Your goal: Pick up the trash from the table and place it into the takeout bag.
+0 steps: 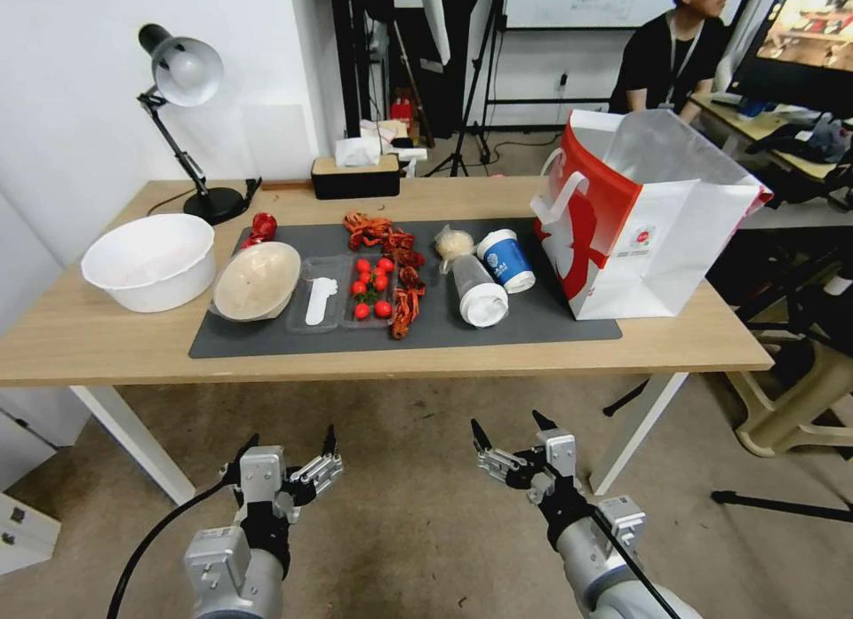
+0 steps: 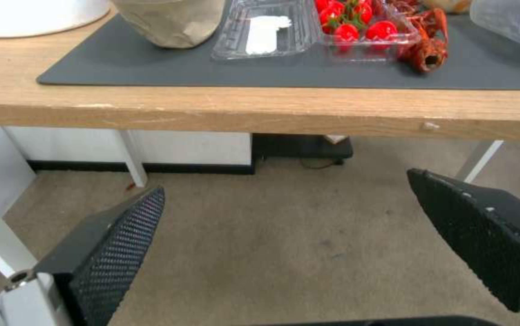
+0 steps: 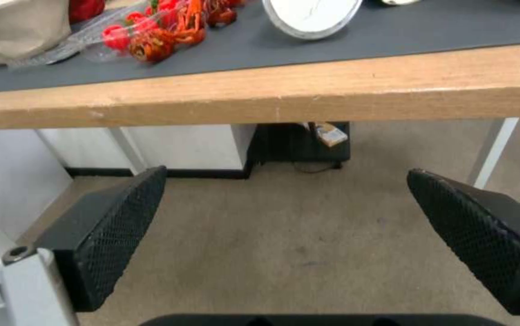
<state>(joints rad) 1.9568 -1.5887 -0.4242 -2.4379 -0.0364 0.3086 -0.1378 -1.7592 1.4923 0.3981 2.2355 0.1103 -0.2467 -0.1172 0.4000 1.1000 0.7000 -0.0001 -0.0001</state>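
The trash lies on the dark mat (image 1: pixel 533 321) of the table (image 1: pixel 107 335): a beige paper bowl (image 1: pixel 256 281) standing upright, a crushed red can (image 1: pixel 261 228), red crayfish shells (image 1: pixel 391 246), a clear tray of small red fruit (image 1: pixel 369 290), a knotted plastic bag (image 1: pixel 453 243), a blue-white paper cup (image 1: pixel 506 259) and a clear white-lidded cup (image 1: pixel 480 292), both cups lying down. At the right end the red and white takeout bag (image 1: pixel 649 228) stands open. My left gripper (image 1: pixel 290 441) and right gripper (image 1: pixel 508 425) hang open and empty below the table's front edge.
A white plastic bowl (image 1: pixel 151 262) sits left of the mat, with a desk lamp (image 1: pixel 187 77) and a tissue box (image 1: pixel 355 175) along the far edge. White table legs (image 1: pixel 133 437) stand near my arms. Beige floor lies beneath the grippers.
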